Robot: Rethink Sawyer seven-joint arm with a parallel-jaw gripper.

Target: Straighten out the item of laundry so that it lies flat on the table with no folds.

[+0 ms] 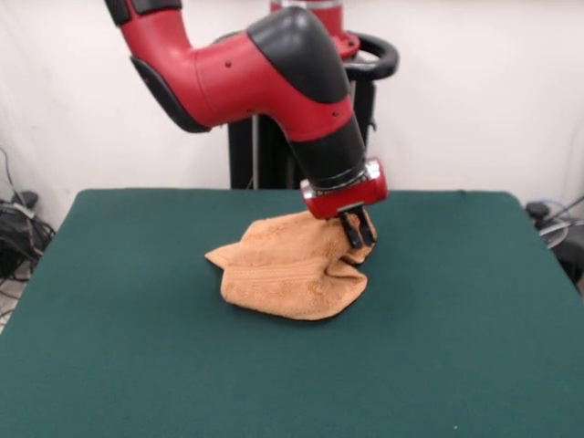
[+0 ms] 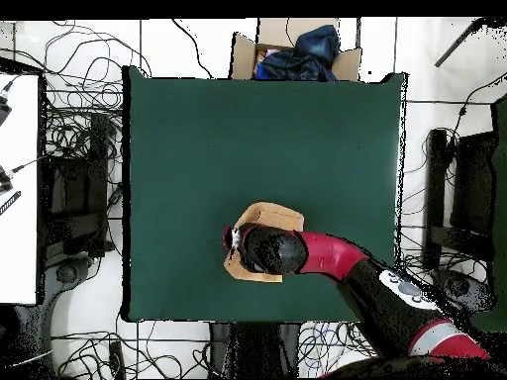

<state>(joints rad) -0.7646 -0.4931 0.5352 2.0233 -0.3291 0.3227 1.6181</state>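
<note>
Where the front view looks across the surface point(image 1: 137, 347), I see the towel point(image 1: 287, 269) lying crumpled in a bunched heap, somewhat toward the far edge and roughly mid-width. One woven band shows as a ridge running across its near fold; the second band I cannot find. The gripper point(image 1: 359, 232) hangs at the towel's right-hand far corner, its dark fingers point(image 1: 351, 234) drawn close together and reaching down to the cloth there. A bit of cloth rises around them, but I cannot tell whether they actually pinch it or merely touch it, since the tips merge with the fold behind. The arm's point(image 1: 274, 64) upper end is cut off by the top edge.

From overhead, the arm point(image 2: 327, 253) covers much of the towel point(image 2: 269, 215); only a tan arc on the side away from the robot's base and a sliver on the base side peek out around the black wrist. The gripper itself is hidden beneath that wrist here, so this view tells me nothing about its fingers. The towel sits nearer the base edge of the surface point(image 2: 198, 129) than the opposite one.
</note>
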